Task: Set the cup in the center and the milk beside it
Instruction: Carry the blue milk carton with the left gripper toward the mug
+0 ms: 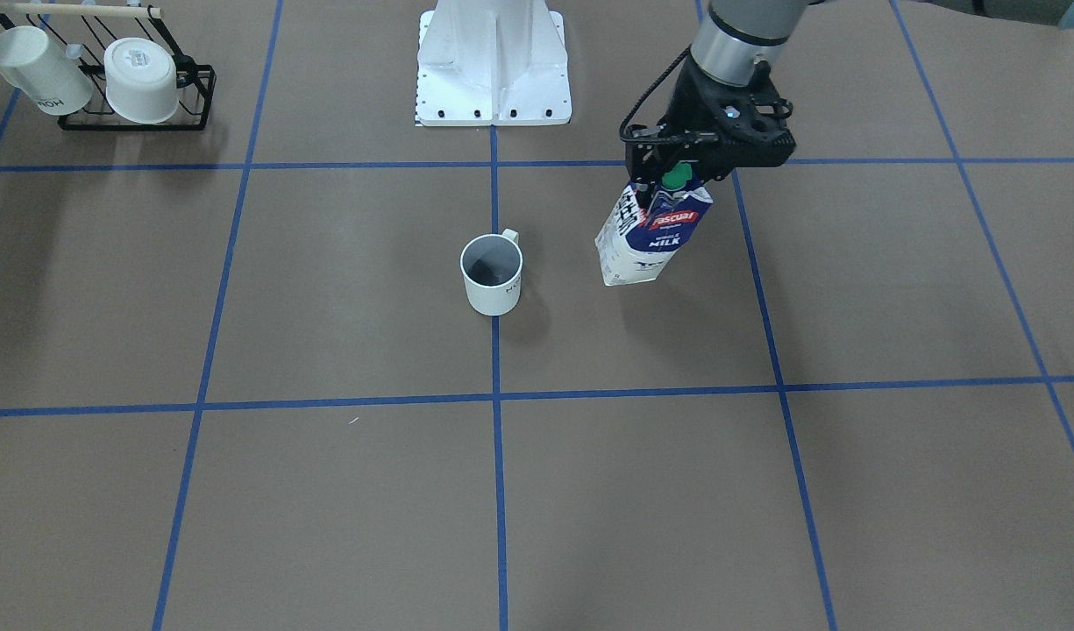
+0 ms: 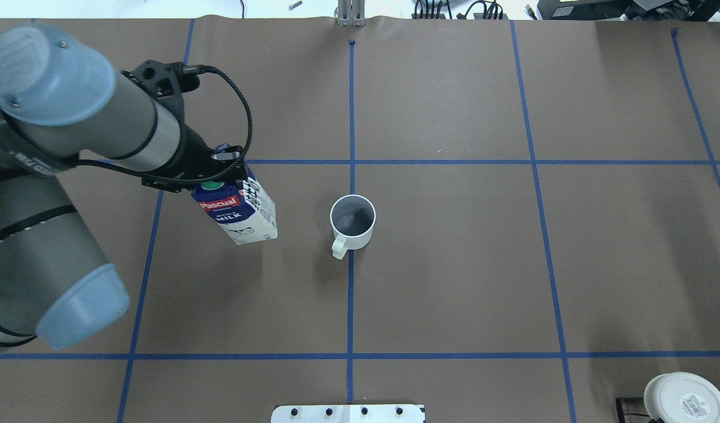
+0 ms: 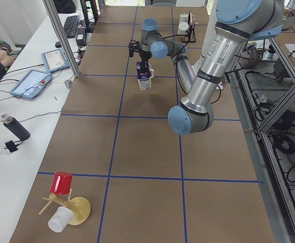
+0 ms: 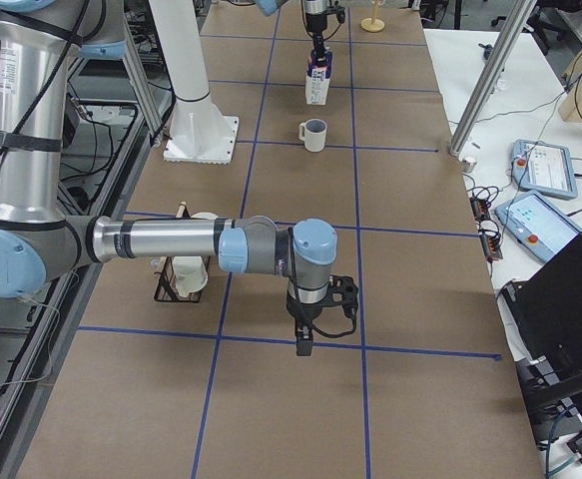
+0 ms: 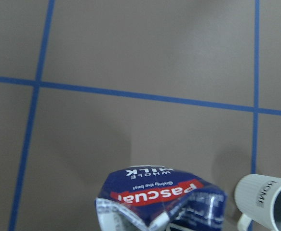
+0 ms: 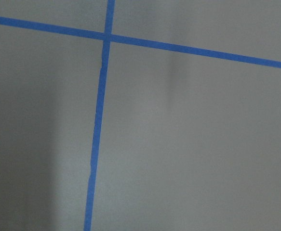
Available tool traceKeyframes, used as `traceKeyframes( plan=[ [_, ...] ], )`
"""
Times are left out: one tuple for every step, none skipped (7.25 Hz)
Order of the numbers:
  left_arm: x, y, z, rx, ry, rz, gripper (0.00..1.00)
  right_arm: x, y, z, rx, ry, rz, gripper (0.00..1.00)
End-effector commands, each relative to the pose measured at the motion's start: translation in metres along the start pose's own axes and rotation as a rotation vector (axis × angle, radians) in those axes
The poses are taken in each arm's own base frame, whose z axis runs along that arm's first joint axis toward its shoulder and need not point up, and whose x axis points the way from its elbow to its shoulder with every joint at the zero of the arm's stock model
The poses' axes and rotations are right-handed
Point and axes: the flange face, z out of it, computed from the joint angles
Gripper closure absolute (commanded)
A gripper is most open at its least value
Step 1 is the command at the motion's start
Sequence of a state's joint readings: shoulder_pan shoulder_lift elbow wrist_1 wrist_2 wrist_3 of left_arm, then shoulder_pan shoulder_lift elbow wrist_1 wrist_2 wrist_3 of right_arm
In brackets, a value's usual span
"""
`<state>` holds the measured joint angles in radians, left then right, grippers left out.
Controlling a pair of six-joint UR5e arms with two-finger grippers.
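The left arm's silver-grey metal tubes (image 2: 101, 126) are ending in pale blue rounded joint caps (image 2: 45, 73), with thin dark rings (image 2: 156, 132) sitting at the seams. Black lettering (image 3: 220, 48) is running along one tube. A black braided cable (image 2: 245, 114) is looping from the black wrist bracket (image 2: 160, 79) to the black left gripper (image 1: 666, 188). The right arm (image 4: 161, 239) is showing the same silver and pale blue. The white pedestal base (image 1: 493, 61) is carrying a row of dark screws (image 1: 476, 113).
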<state>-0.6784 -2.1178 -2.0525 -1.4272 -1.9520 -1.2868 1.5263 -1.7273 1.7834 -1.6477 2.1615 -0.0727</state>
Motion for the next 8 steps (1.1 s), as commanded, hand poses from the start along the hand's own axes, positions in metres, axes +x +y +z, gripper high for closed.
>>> traceKeyframes(
  plan=[
    [0.039, 0.012, 0.021, 0.009, -0.012, -0.014, 1.00, 0.001, 0.000, 0.000, 0.000, -0.001, 0.002, 0.00],
    [0.039, 0.012, 0.024, 0.007, -0.017, -0.016, 1.00, 0.000, 0.000, 0.000, 0.000, -0.001, 0.001, 0.00],
    [0.041, 0.012, 0.025, 0.006, -0.017, -0.016, 1.00, 0.000, 0.000, 0.000, -0.002, -0.001, 0.002, 0.00],
    [0.056, 0.013, 0.031, 0.000, -0.018, -0.049, 1.00, 0.000, 0.000, 0.000, 0.000, -0.001, 0.001, 0.00],
    [0.072, 0.014, 0.041, 0.027, -0.031, -0.047, 1.00, 0.000, 0.000, 0.000, 0.000, -0.003, 0.001, 0.00],
    [0.074, 0.022, 0.053, 0.021, -0.048, -0.038, 1.00, 0.000, 0.000, 0.000, 0.000, -0.001, 0.001, 0.00],
    [0.070, 0.022, 0.057, 0.020, -0.058, -0.039, 1.00, 0.000, 0.000, 0.000, -0.002, -0.001, 0.002, 0.00],
    [0.068, 0.022, 0.060, 0.019, -0.064, -0.038, 1.00, 0.000, 0.000, 0.000, -0.002, -0.003, 0.002, 0.00]
  ],
)
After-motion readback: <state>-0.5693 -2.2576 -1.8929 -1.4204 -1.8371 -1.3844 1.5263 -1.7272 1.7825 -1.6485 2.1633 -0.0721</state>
